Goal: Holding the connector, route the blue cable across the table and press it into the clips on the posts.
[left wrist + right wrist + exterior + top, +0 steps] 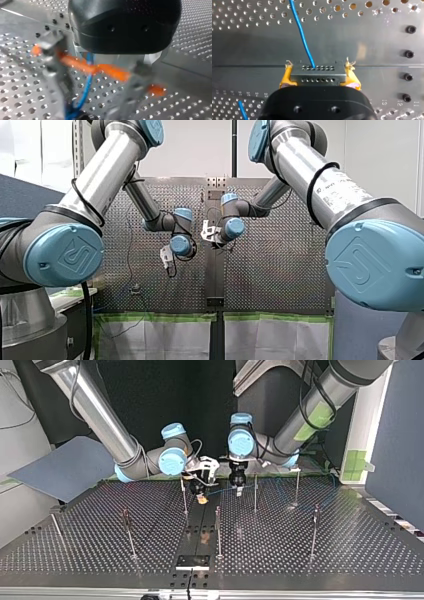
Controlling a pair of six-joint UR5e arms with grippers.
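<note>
In the right wrist view my right gripper [319,73] is shut on the grey connector [317,75], with a yellow pad on each side of it. The blue cable [302,32] leaves the connector's top face and runs away over the plate. In the left wrist view my left gripper [93,80] is shut on the blue cable, the orange tips of its two blurred metal fingers [53,70] meeting at it. The blue cable [86,87] passes between them. In the top view my right gripper [201,494] and my left gripper [239,489] hang close together near the table's far middle.
Several thin posts stand on the perforated table [350,560], among them one [184,495] beside my right gripper, one [256,492] beside my left gripper and one [218,530] nearer the camera. A smooth centre strip [200,530] divides the table.
</note>
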